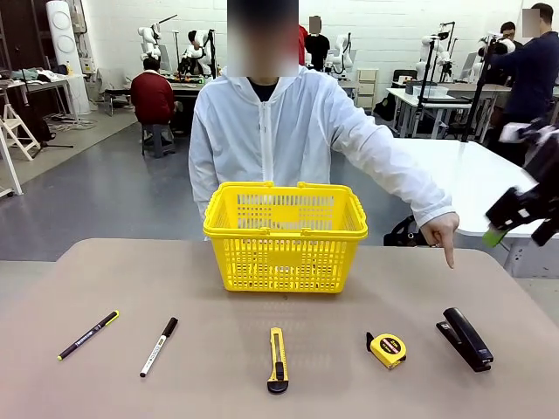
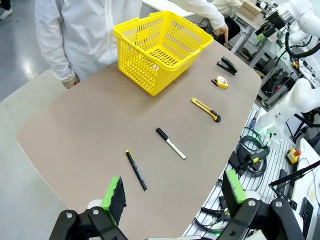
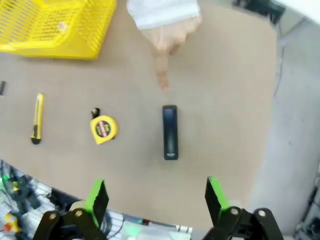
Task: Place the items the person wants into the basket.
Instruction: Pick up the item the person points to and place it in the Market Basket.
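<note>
Both grippers hang above the table (image 1: 218, 305) with jaws spread wide and nothing between them: the left gripper (image 2: 172, 192) over the left end, the right gripper (image 3: 156, 196) over the right end. The basket (image 1: 284, 262) stands upright at the far middle, and nothing can be seen inside it. The person (image 1: 279, 122) stands just behind it. Along the near edge lies a row, well apart from each other: pen (image 1: 88, 335) at far left, then marker (image 1: 159, 346), knife (image 1: 277, 360), tape measure (image 1: 388, 349) and stapler (image 1: 465, 339) at far right. The person's hand (image 1: 439, 229) points a finger down toward the right end. In the right wrist view the fingertip lines up with the stapler, the tape measure lying just to its left, so which one is wanted is not certain. The tape measure lies flat on its side. It is likely dense for its size, rigid and smooth-cased, so the jaws should close across the rounded body at its widest part, squarely, or it may squirt out. The marker is light, stiff and slim and would roll if nudged. It is best pinched across the barrel near mid-length, fingers straddling it and coming straight down. Neither looks fragile, so a short drop into the basket should do no harm.
</note>
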Controlling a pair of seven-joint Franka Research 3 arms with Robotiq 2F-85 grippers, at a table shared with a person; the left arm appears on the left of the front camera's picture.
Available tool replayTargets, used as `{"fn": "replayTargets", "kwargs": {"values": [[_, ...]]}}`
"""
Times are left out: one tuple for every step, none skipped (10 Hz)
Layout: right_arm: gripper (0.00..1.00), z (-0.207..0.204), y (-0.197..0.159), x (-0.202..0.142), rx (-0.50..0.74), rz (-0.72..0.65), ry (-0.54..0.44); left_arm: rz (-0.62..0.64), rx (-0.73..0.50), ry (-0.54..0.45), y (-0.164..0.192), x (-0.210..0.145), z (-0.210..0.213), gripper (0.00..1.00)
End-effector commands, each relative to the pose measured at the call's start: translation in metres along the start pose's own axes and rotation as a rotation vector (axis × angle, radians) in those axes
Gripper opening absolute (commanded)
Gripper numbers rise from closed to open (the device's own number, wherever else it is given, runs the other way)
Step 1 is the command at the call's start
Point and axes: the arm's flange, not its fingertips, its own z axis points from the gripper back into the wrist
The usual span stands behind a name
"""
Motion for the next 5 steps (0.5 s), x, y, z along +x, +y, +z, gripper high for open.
{"fn": "replayTargets", "kwargs": {"values": [[1.0, -0.023, -0.006, 0.018, -0.063, -0.019, 0.085, -0.023, -0.011, -0.018, 0.001, 0.0, 0.002, 1.0], [1.0, -0.042, -0.006, 0.019, -0.073, -0.009, 0.095, -0.023, -0.011, -0.018, 0.001, 0.0, 0.002, 1.0], [1.0, -0.06, -0.006, 0.02, -0.076, 0.0, 0.102, -0.023, -0.011, -0.018, 0.001, 0.0, 0.002, 1.0], [1.0, -0.078, -0.008, 0.019, -0.061, 0.023, 0.129, -0.023, -0.011, -0.018, 0.001, 0.0, 0.002, 1.0], [1.0, -0.092, -0.011, 0.022, -0.044, 0.023, 0.134, -0.023, -0.011, -0.018, 0.001, 0.0, 0.002, 1.0]]}}
